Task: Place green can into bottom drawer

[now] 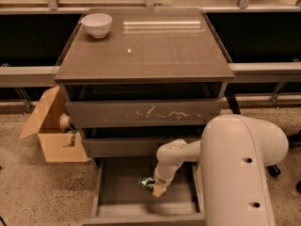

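At the lower centre of the frame, the gripper (159, 191) hangs low inside the open bottom drawer (108, 197), with the green can (146, 182) right against it. Clamped or released? Still clamped. The can is in the drawer; letting go and pulling clear look to be what's left.
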Motion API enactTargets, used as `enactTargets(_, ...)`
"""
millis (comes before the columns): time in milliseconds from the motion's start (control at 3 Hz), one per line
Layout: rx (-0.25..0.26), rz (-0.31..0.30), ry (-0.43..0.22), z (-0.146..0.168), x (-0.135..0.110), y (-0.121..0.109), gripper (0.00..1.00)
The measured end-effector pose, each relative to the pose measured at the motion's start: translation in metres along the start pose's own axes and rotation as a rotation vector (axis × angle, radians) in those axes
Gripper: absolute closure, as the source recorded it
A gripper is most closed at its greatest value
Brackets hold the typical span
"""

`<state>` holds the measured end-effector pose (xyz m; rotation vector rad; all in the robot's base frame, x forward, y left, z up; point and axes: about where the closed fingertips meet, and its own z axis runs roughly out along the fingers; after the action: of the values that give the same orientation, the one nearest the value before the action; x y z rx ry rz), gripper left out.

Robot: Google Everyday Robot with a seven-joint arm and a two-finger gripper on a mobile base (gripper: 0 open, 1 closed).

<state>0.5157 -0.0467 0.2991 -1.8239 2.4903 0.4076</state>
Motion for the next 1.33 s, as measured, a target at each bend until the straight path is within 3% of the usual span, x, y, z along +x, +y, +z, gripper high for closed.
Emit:
enactTargets(667,0.033,-0.122,-0.058,0.069,-0.013,-0.021,1.0)
enactTargets(1000,0.033,-0.149,-0.075,0.088,-0.02,-0.029,1.0)
enactTargets(1333,0.014,-0.147,-0.094,0.106,-0.025,-0.039,0.82)
